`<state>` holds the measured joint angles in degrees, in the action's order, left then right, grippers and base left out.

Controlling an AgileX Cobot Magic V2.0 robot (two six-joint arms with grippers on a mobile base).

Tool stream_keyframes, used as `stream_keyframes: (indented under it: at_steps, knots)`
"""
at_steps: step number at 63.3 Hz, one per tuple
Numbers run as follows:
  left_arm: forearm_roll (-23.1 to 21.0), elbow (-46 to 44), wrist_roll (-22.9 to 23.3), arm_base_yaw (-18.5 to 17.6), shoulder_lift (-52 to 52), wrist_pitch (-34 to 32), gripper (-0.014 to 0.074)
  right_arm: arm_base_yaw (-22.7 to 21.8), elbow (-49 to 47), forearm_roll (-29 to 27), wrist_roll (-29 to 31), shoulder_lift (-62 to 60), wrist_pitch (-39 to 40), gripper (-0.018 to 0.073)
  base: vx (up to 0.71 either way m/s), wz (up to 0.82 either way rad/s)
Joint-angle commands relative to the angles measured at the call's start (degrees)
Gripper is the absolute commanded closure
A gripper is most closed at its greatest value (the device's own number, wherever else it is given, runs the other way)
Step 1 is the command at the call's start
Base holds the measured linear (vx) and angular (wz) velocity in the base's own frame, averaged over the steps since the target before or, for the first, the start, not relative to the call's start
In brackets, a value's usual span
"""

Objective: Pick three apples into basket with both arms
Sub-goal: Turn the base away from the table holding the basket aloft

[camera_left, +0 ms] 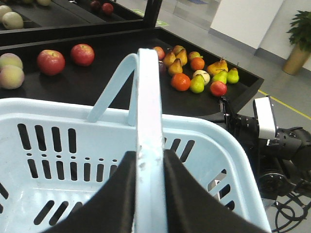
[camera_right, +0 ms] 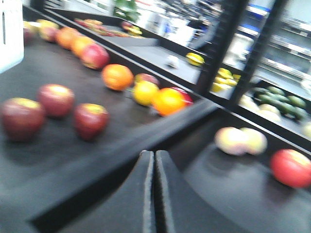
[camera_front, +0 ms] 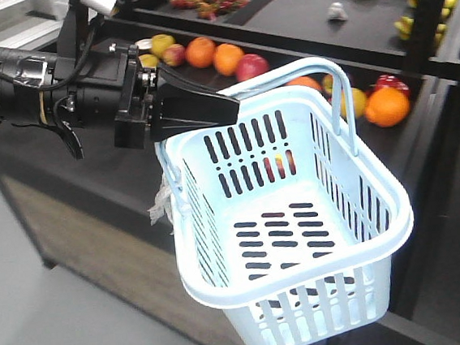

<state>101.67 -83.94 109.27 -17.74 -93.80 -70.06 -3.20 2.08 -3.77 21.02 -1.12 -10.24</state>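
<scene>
My left gripper [camera_front: 225, 106] has its jaws clamped on the basket's handle [camera_left: 147, 97]. The right gripper [camera_right: 154, 194] has its jaws pressed together on nothing.

The basket [camera_front: 399, 205] hangs tilted in the air off the near side of the counter [camera_front: 80, 224], with no fruit in it. I judge it to be light, stiff plastic that will swing and dip as weight goes in, so I'd lower fruit in rather than drop it.

Just past the right gripper runs the counter's raised lip [camera_right: 121, 148], which I'd have to clear. Beyond it to the left lie the three apples [camera_right: 56, 99], close together but not touching. They look firm, smooth and ready to roll. I'd come from above and close across the widest part, gently enough not to bruise.

Farther right sit oranges [camera_right: 117, 76], well apart from the apples. A black post [camera_right: 218, 53] stands far right.
</scene>
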Motion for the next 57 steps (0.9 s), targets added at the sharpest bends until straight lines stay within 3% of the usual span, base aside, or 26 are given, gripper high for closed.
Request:
stream_keyframes:
  at_steps: [1, 57]
  knots:
    - [2.5, -1.7, 0.4, -0.1, 2.8, -6.9, 0.0605, -0.3, 0.1, 0.3, 0.4, 0.0, 4.3, 0.0563, -0.14, 0.53]
    - [2.5, -1.7, 0.4, -0.1, 2.8, -6.9, 0.0605, -0.3, 0.1, 0.3, 0.4, 0.0, 4.3, 0.0563, -0.11, 0.41]
